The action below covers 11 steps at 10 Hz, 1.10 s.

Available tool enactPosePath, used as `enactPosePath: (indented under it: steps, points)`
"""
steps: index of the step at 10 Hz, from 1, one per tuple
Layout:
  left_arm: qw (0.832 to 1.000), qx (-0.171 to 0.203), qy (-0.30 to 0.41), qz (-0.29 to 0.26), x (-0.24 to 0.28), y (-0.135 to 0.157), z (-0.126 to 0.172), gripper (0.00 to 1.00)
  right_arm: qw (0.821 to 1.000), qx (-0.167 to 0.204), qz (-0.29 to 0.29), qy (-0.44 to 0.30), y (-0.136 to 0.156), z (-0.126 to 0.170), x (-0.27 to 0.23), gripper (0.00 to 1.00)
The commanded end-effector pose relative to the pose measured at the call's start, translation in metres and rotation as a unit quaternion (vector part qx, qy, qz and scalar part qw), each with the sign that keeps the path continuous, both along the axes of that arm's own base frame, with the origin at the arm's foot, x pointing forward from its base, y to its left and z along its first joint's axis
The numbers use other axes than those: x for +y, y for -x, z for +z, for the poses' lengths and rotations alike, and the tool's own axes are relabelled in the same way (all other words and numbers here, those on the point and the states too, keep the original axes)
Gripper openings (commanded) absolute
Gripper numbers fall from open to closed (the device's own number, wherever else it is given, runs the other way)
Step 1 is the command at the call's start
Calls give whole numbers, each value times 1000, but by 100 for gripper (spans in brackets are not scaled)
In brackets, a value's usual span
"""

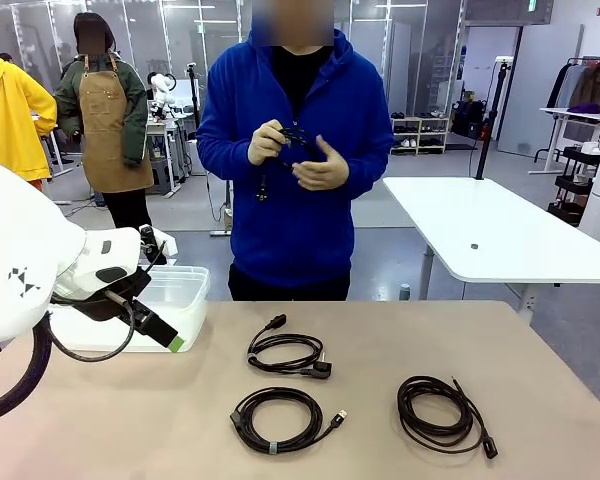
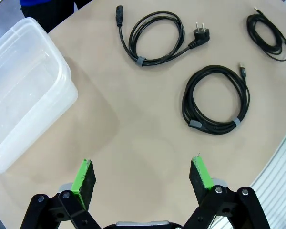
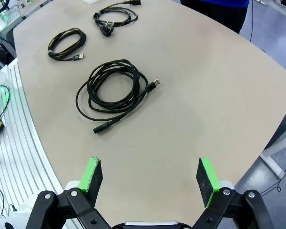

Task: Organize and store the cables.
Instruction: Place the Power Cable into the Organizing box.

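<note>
Remote desk, both arms over the tan table (image 1: 500, 340). I am watching a person in a blue hoodie who stands at the far side.

My left pincer (image 2: 143, 167) hangs above bare tabletop with its jaws spread wide, gripping nothing. One green pad (image 2: 83, 177) shows on each finger.

Three of the cables lie flat on the table, each wound in a round coil and none touching another:
- **USB-tipped coil:** the USB-tipped coil (image 2: 187, 107) lies ahead of the left pincer and off to its right in the wrist view. It is the nearest of the three and well apart from the fingers.
- **Power-plug coil:** the power-plug coil (image 2: 140, 60) lies beyond that, almost straight ahead. Its two-pin plug points away to the right.
- **Loose coil:** the loose coil (image 3: 91, 86) lies ahead of the right pincer and a little to its left, clear of the fingers.

A clear plastic tub (image 2: 66, 93) sits ahead of the left pincer on its left side, apart from every coil.

My right pincer (image 3: 150, 167) is likewise wide open and holds nothing above the plain table. In its wrist view the other two coils lie farther out beyond the loose one, toward the table's far edge.

A fourth cable (image 1: 298, 140) is off the table. The person's hands (image 1: 322, 170) hold it at chest height, across the table from both pincers.
</note>
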<state>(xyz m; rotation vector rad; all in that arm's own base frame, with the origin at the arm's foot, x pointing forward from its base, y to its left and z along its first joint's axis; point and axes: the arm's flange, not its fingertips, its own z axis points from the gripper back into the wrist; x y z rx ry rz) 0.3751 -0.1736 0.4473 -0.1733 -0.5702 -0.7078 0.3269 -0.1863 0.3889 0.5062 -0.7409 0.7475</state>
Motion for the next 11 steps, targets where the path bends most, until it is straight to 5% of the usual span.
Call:
enactPosePath:
  steps: [1, 2, 3, 11]
  points:
    - [1000, 4, 0, -6, 2, 3, 4, 100, 1000, 7, -10, -4, -3, 2, 0, 100]
    - [1000, 0, 0, 0, 0, 0, 0, 100, 1000, 7, -10, -4, -3, 2, 0, 100]
    - [993, 57, -69, 72, -18, 1, -5, 100, 1000, 7, -10, -4, -3, 2, 0, 100]
    - [974, 135, -115, 140, -154, -92, -14, 100, 1000, 7, -10, -4, -3, 2, 0, 100]
